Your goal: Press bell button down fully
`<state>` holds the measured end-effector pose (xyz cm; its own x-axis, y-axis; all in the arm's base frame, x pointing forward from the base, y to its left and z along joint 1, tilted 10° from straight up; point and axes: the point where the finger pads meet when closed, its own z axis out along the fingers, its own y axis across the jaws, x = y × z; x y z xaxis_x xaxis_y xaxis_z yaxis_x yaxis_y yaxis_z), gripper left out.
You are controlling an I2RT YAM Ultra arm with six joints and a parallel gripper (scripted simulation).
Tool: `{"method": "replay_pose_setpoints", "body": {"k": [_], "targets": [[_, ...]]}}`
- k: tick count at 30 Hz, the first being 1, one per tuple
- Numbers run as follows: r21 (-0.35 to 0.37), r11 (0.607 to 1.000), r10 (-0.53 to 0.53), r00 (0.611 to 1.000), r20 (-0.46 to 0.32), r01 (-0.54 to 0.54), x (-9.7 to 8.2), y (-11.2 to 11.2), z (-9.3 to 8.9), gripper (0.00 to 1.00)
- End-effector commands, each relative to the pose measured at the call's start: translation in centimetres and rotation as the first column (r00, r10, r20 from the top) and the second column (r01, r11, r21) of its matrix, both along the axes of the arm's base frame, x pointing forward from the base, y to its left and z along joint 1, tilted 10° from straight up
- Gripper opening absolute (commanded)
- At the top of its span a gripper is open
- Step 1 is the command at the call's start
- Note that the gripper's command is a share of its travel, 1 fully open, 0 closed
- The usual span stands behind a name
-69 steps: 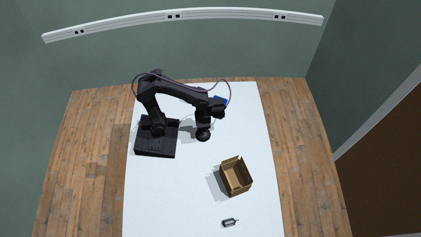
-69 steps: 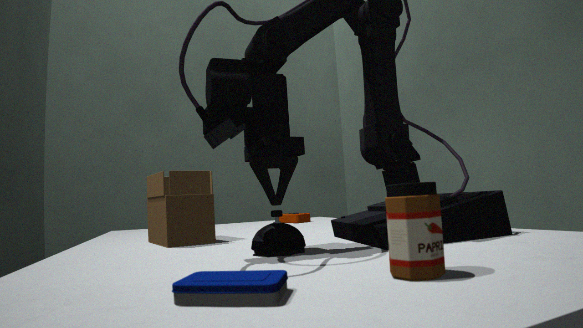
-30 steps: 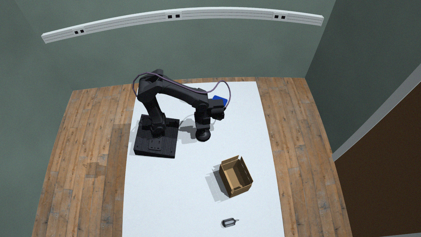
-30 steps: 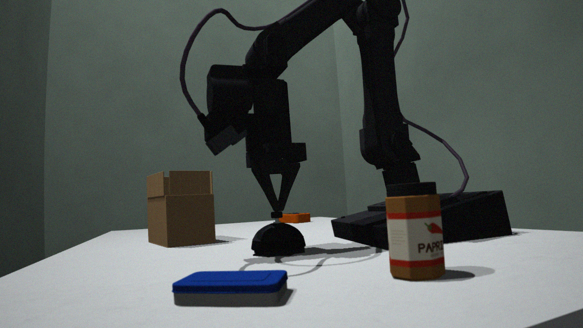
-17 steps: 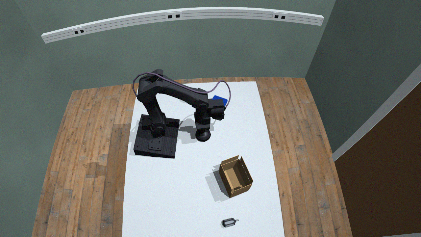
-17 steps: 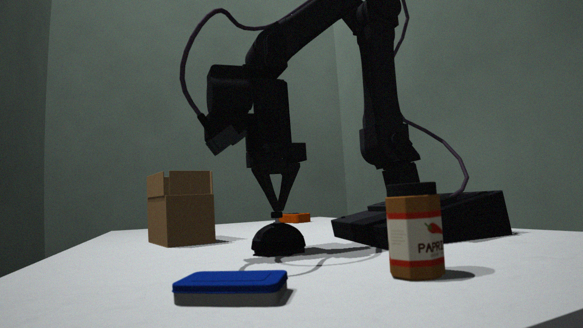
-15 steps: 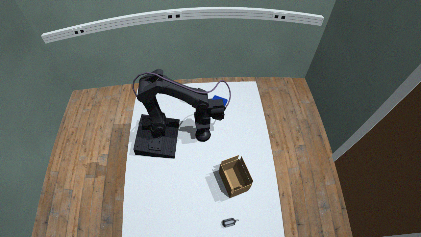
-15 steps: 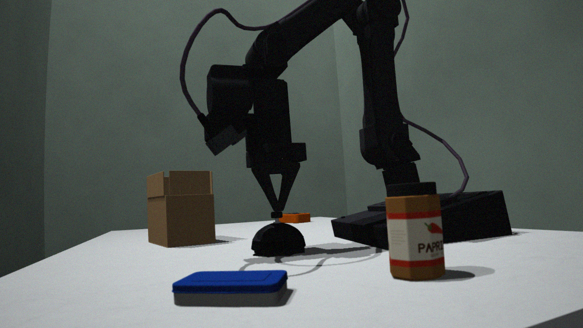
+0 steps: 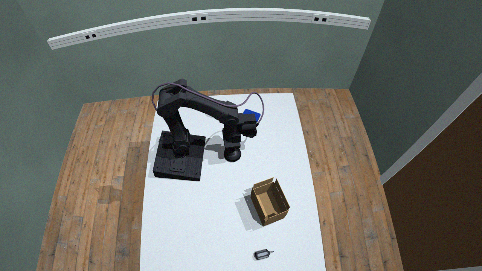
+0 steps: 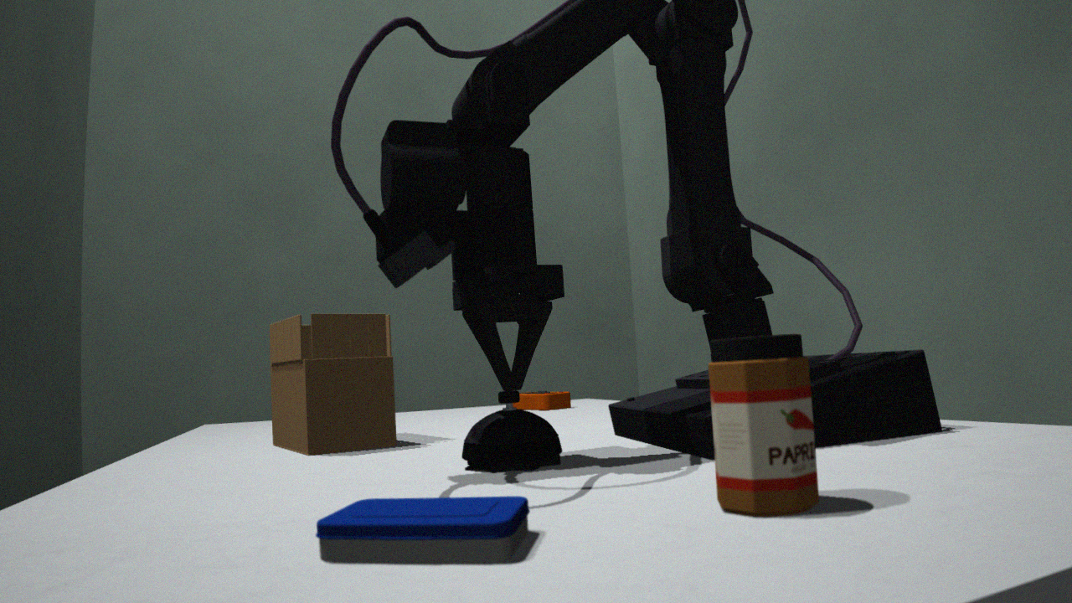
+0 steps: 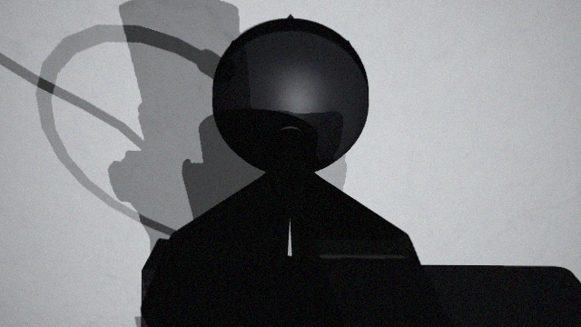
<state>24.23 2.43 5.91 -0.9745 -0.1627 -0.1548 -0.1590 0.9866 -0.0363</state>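
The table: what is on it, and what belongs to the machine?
bell: one, black dome, mid-table under the gripper
button: one, black, on the bell's top
box: one, brown cardboard, open, upright
tin: one, blue lid over grey body, flat
jar: one, brown with red bands and black lid, upright
orange thing: one, low, behind the bell
small grey thing: one, lying alone
arm: one, black, on a black base
gripper: one, black, shut, tips at the button

Blue tin [image 9: 252, 113] half hidden behind arm; paprika jar [image 10: 763, 435] label cut off at PAPRI.
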Motion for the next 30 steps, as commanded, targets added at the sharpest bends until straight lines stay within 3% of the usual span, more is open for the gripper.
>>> {"method": "replay_pose_setpoints", "body": {"k": [1,30], "targets": [[0.002,1.0,0.004,1.0,0.011,-0.004,0.58,0.0,-0.43,0.0],[0.003,1.0,0.003,1.0,0.018,-0.003,0.81,0.03,-0.23,0.0]]}}
